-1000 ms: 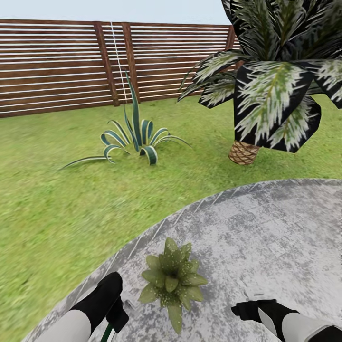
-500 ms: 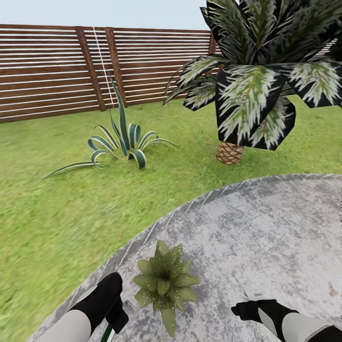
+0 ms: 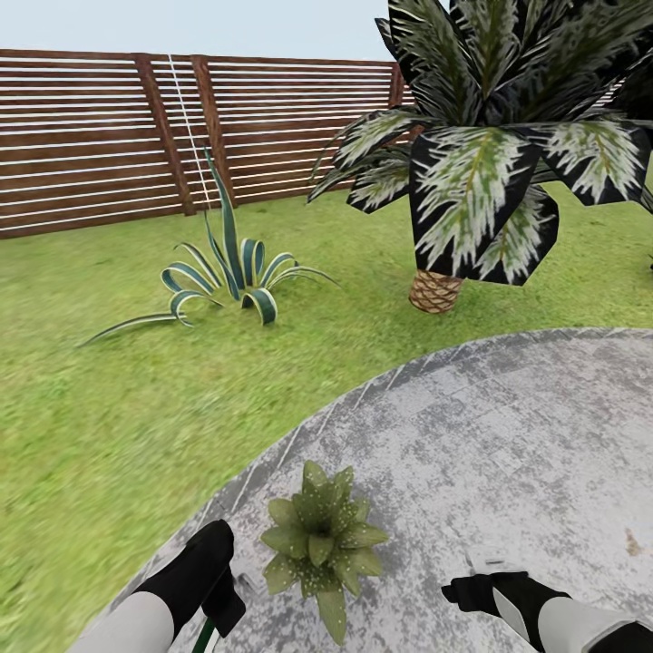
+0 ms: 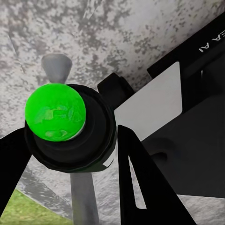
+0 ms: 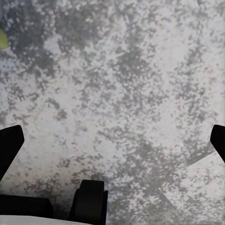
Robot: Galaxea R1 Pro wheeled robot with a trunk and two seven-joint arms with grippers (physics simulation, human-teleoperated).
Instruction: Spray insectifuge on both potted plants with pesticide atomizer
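Landmark: the low rosette of pointed, pale-speckled green leaves, one of the task's potted plants, sits on the grey mottled stone paving slab, just inside the slab's curved edge where it meets the green grass lawn.

Risk: I judge the likeliest failure to be spray that misses or only partly covers the rosette. In the head view the atomizer is nearly hidden beneath the left gripper beside the plant, and the direction its nozzle faces cannot be told, so a squeeze from here could wet the stone instead of the leaves.

Risk, second: only one rosette is in sight; treating this one as the whole job would leave the other plant uncovered.

Left jaws: the left gripper, with its black housing and white forearm, hangs just beside the rosette; in the left wrist view its dark jaws stand on either side of the pesticide atomizer, a black-collared bottle with a bright green round cap, pinching it.

Right jaws: the right gripper hovers over bare paving on the rosette's other side, well apart from it; in the right wrist view its dark fingertips sit at opposite edges, spread wide, holding nothing.

Surroundings: beyond the rosette stand a blue-green striped agave, a tall palm with dark white-streaked fronds and the brown horizontal-slat wooden fence.
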